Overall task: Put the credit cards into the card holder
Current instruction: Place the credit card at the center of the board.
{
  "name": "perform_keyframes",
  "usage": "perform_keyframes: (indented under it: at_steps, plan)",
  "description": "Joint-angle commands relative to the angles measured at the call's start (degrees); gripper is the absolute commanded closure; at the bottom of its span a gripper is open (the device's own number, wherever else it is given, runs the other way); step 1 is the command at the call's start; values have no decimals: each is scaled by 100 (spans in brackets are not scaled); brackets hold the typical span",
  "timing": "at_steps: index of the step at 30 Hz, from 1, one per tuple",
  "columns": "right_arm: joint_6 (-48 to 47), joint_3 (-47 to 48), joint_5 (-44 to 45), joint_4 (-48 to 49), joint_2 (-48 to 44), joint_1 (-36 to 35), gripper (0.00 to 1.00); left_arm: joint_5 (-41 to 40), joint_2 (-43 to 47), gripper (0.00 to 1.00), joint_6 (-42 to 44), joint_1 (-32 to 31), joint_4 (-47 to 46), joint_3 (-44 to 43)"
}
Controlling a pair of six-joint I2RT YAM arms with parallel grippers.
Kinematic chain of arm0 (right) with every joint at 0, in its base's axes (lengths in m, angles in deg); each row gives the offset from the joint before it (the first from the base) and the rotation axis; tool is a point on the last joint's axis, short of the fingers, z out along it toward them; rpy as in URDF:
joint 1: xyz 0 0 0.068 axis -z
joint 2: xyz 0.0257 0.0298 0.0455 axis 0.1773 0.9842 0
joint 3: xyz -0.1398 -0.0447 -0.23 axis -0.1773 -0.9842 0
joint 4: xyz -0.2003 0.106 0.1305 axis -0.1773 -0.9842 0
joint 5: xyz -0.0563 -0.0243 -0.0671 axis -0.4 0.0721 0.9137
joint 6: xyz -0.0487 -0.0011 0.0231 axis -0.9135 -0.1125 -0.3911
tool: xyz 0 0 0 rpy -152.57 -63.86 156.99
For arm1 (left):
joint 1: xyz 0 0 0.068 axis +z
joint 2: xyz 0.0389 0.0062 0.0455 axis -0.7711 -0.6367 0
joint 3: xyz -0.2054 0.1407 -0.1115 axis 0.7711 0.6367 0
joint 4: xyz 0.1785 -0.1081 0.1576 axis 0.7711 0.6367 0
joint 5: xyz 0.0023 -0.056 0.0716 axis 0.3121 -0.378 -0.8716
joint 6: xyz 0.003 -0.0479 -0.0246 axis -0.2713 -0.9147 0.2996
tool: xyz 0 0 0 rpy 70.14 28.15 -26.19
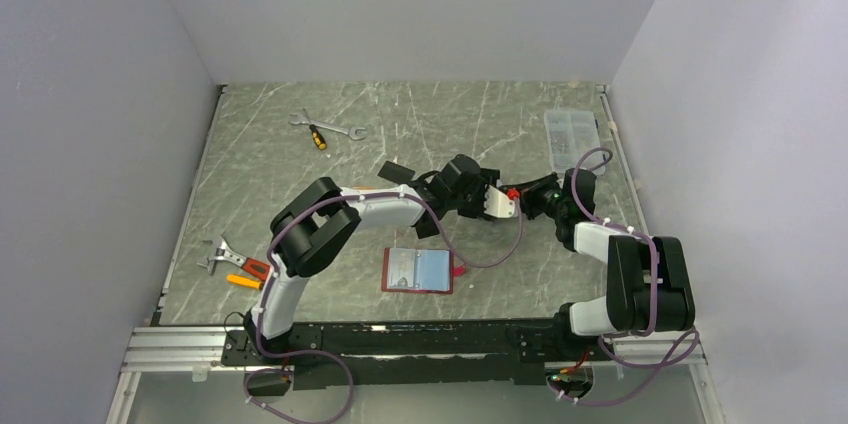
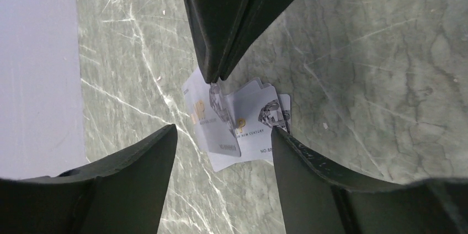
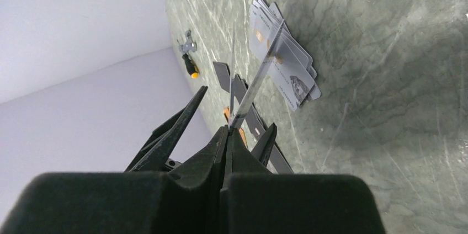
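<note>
Here, one card holder (image 1: 418, 270), two held cards (image 3: 258, 74)

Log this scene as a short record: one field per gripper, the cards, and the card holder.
left gripper: open, fingers either side of the silver cards
right gripper: shut on two cards, seen nearly edge-on
silver cards: fanned stack lying on the table
black cards: loose beside the left arm
card holder: lying open, apart from both grippers
</note>
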Motion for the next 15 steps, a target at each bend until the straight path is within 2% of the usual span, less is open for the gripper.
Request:
perform_keyframes:
  at_steps: [1,5,8,9,10,15]
  plan:
    - [283,-94,-149,451,74,-19,100,40,-87,34,-171,-41,-15,-403]
    - [274,-102,-159,424,58,-20,100,357,-165,46,-264,-45,353,-597]
    - [307,-152,-181,465,74,-24,100,664,-262,74,-307,-16,684,-737]
    - [321,-169,-197,485,82,-27,100,764,-285,89,-299,-9,774,-764]
    - [330,-191,-200,506,86,-23,100,828,-322,100,-293,-11,896,-818]
    - [299,-180,-225,507,61,-26,100,911,-465,100,-390,48,1260,-1103]
